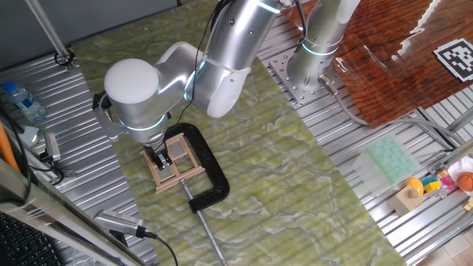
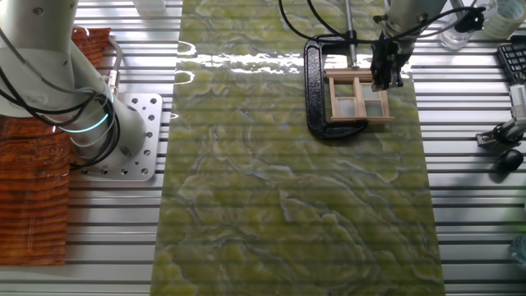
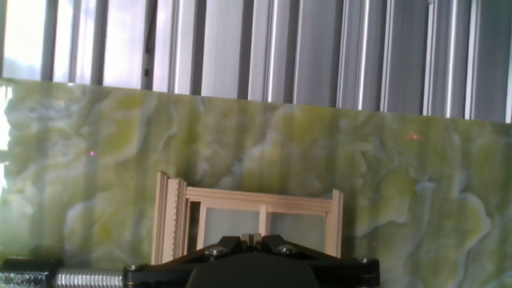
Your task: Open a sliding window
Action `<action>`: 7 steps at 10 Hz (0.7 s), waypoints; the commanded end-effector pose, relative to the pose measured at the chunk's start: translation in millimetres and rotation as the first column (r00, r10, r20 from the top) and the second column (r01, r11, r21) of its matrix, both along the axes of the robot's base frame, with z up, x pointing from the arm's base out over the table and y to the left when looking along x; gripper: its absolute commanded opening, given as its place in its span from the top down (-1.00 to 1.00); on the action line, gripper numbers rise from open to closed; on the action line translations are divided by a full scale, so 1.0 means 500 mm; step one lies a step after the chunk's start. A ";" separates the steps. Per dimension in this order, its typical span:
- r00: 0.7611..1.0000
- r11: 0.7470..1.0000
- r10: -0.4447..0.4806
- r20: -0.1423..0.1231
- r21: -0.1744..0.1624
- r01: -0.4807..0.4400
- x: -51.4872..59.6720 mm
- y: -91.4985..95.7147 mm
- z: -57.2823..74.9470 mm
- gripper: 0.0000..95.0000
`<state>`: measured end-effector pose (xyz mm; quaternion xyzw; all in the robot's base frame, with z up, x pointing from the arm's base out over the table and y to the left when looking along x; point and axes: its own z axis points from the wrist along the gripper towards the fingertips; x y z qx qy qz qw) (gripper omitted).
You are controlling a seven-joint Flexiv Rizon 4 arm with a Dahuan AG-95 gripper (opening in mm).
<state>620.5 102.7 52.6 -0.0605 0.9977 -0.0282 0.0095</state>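
In the hand view, the gripper (image 3: pixel 250 238) is at the very bottom, at 6 o'clock. Its two tips are pressed together with no gap, so it is clenched shut, with nothing seen between them. Just past the tips stands the window (image 3: pixel 248 220), a small tan wood frame with thin bars. A ridged wood strip runs up its left side. The clamp (image 3: pixel 48 276) peeks in at 7 o'clock, with a shiny screw thread beside it. Behind the window lies the green mat (image 3: pixel 320 152), and past that, at 12 o'clock, the silver slats of the table (image 3: pixel 320 56).

In one fixed view, the gripper (image 1: pixel 158 160) comes down onto the window (image 1: pixel 176 167), on the side at 9 o'clock. The black clamp (image 1: pixel 209 166) curves around the window's far side and its long screw points to 5 o'clock. The window sits on the mat (image 1: pixel 281 185). I cannot tell here if the tips touch the wood.

In the other fixed view, the window (image 2: pixel 355 99) sits near the top at 1 o'clock, inside the clamp (image 2: pixel 316 90). The gripper (image 2: pixel 385 82) is at the window's 3 o'clock edge. A water bottle (image 1: pixel 24 103) lies far off on the table (image 1: pixel 355 140).
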 end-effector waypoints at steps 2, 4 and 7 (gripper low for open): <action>1.000 1.000 0.005 -0.003 0.004 -0.005 0.003 0.000 -0.001 1.00; 1.000 1.000 0.006 -0.002 0.006 -0.006 0.003 0.000 -0.001 1.00; 1.000 1.000 0.003 -0.002 0.005 -0.003 0.003 0.000 -0.001 1.00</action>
